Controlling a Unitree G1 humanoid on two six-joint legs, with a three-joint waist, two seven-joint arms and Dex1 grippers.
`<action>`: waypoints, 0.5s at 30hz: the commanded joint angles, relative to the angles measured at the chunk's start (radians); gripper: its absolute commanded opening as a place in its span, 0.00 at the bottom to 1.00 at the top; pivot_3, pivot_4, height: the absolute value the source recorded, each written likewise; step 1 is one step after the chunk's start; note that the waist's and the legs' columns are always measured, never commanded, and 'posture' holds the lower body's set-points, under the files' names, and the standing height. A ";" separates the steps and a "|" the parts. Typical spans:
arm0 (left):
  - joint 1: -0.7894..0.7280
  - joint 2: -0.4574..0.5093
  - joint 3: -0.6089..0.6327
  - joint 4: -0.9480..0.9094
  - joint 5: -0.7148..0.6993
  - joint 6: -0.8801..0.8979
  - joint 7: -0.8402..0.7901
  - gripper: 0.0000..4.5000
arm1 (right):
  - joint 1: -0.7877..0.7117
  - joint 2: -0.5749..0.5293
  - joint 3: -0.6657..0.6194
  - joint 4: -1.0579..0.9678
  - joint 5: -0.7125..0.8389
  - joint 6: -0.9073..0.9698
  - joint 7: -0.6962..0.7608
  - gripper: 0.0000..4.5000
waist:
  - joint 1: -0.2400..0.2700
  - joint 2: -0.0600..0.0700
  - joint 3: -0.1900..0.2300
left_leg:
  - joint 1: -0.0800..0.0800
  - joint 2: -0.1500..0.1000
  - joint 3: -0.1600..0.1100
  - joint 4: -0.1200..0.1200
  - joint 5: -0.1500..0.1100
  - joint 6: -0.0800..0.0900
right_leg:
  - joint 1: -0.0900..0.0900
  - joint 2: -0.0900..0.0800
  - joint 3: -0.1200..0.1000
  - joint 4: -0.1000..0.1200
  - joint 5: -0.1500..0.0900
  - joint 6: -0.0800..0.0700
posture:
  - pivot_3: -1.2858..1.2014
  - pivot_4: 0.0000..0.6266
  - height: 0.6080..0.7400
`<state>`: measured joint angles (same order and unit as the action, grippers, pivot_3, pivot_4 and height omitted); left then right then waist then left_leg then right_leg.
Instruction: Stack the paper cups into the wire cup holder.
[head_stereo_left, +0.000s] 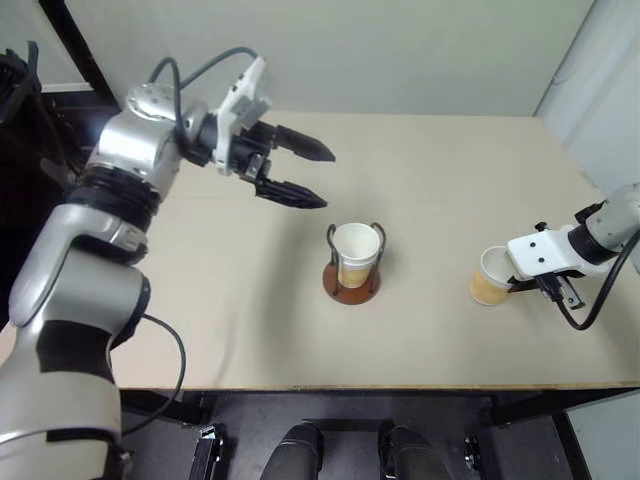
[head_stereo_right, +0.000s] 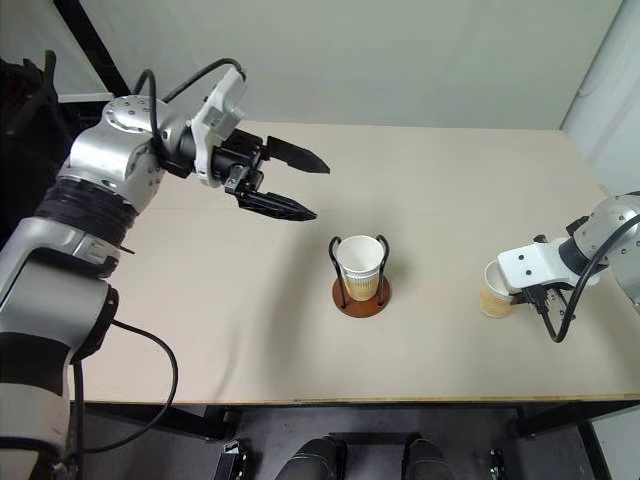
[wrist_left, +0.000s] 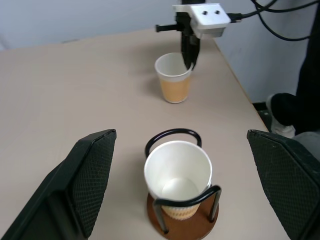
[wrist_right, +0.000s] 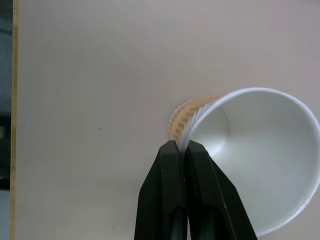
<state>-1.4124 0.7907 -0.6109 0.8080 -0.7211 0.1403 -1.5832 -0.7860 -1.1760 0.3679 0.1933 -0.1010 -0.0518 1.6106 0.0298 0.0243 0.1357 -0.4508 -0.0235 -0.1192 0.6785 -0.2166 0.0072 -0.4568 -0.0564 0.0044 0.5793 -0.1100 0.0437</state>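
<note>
The right gripper (wrist_right: 182, 148) is pinched tight on the rim of a paper cup (head_stereo_left: 489, 277), one finger inside the cup and one outside, so it holds only the thin wall. This cup stands on the right half of the table, at about 3 o'clock from the cup holder (head_stereo_left: 353, 264). The holder is in the middle of the table, and one cup (head_stereo_left: 355, 252) already sits inside its two wire loops, mouth up. The left gripper (head_stereo_left: 300, 172) hangs in the air at about 10 o'clock from the holder, its fingers spread wide and empty.

In my judgement, the main danger is the thin grip. The cup is held at one point of the rim only, so when it is lifted it may hang tilted, or the soft paper may bend and slip out from between the fingers. A tilted cup would not go straight into the cup that waits in the holder; its bottom could catch on the white rim or on one wire loop.

The holder looks light and small. If the carried cup pushes against a loop from the side, the whole stand may slide or fall over, and the nested cup with it.

The cup stands well in from the table's right edge, so a slip at the start of the lift would most likely leave it on the table.
</note>
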 joint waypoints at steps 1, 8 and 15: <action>0.023 0.021 0.051 -0.011 -0.004 0.017 -0.031 1.00 | -0.057 -0.006 -0.016 -0.019 0.037 0.034 0.004 0.00 | -0.002 0.000 0.000 | 0.000 0.000 0.000 0.000 0.000 0.000 | 0.000 0.000 0.000 0.000 0.000 0.000 | 0.52 0.24 1.00; 0.097 0.058 0.030 -0.069 -0.024 0.042 -0.031 1.00 | -0.202 -0.037 0.015 -0.072 0.122 0.117 0.004 0.00 | -0.003 0.001 0.000 | 0.000 0.000 0.000 0.000 0.001 -0.001 | -0.001 0.000 0.000 0.000 0.001 -0.001 | 0.52 0.24 1.00; 0.133 0.130 -0.075 -0.105 -0.003 -0.052 -0.031 1.00 | -0.339 -0.060 0.069 -0.136 0.204 0.209 0.004 0.00 | -0.003 0.001 0.000 | -0.001 0.000 -0.002 -0.003 0.001 -0.002 | -0.002 0.001 -0.001 0.000 0.000 -0.003 | 0.52 0.24 1.00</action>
<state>-1.2720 0.8921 -0.6764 0.7243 -0.7305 0.1345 -1.5831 -1.0905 -1.2083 0.4320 0.0806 0.0778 0.1439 1.6106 0.0269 0.0250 0.1358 -0.4513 -0.0235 -0.1210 0.6757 -0.2156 0.0051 -0.4587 -0.0556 0.0036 0.5795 -0.1106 0.0405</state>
